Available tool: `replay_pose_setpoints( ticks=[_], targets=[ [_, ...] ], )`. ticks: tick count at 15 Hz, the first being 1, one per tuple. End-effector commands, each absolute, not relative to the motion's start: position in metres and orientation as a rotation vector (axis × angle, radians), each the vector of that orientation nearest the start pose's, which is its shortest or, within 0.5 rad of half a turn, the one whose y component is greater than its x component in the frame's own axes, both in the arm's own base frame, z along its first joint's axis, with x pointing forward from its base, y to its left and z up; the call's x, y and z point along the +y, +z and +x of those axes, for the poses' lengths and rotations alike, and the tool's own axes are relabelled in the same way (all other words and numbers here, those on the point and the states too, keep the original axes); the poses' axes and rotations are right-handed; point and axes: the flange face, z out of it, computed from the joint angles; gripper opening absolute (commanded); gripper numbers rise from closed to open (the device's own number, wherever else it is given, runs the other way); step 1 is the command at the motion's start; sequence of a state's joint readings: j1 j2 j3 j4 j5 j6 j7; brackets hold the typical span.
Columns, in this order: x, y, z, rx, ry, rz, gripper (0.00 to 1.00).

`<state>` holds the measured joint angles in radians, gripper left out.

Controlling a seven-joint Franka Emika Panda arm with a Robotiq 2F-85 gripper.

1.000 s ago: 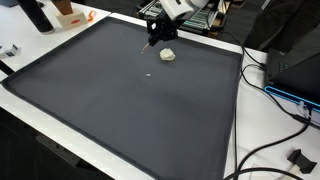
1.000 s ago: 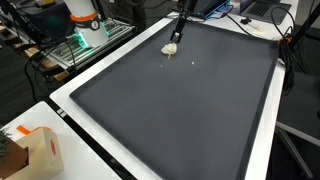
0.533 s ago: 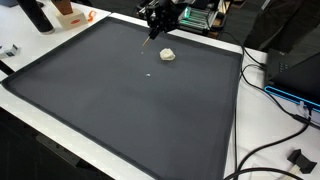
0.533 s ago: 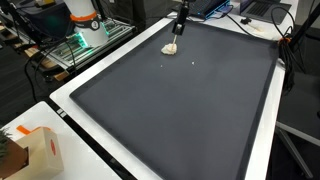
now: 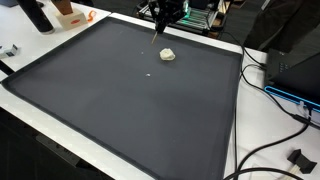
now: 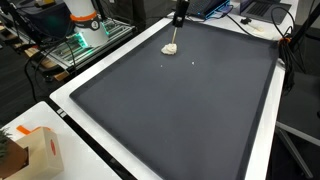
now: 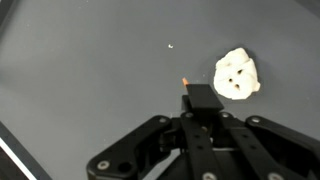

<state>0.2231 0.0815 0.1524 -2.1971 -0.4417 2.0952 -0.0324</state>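
A small white crumpled lump [image 5: 167,55] [image 6: 171,48] [image 7: 237,74] lies near the far edge of the large dark mat [image 5: 120,110] [image 6: 190,110]. My gripper [image 5: 165,14] [image 6: 179,14] [image 7: 200,100] hangs above the mat just beside the lump, not touching it. Its fingers are shut on a thin light wooden-coloured stick whose orange tip [image 7: 185,78] points down at the mat. In an exterior view the stick [image 6: 176,35] reaches down toward the lump. A tiny white speck [image 5: 150,72] [image 7: 170,45] lies on the mat a little away from the lump.
The mat sits on a white table [image 5: 60,150]. Cables [image 5: 275,150] run along one side. An orange and white box [image 6: 35,150] stands at a table corner. A dark bottle [image 5: 38,15] and lit equipment [image 6: 85,35] stand beyond the mat's edges.
The gripper has risen from the mat with the stick and drifted slightly toward the far edge. The lump and the speck have not moved.
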Motion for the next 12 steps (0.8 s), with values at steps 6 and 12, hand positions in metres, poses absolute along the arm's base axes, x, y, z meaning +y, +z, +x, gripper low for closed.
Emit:
replay_pose_setpoints(
  ticks=[6, 12],
  targets=[
    [0.167, 0.357, 0.476, -1.233, 0.226, -3.083, 0.03],
    [0.172, 0.359, 0.482, -1.252, 0.223, -3.066, 0.13]
  ],
)
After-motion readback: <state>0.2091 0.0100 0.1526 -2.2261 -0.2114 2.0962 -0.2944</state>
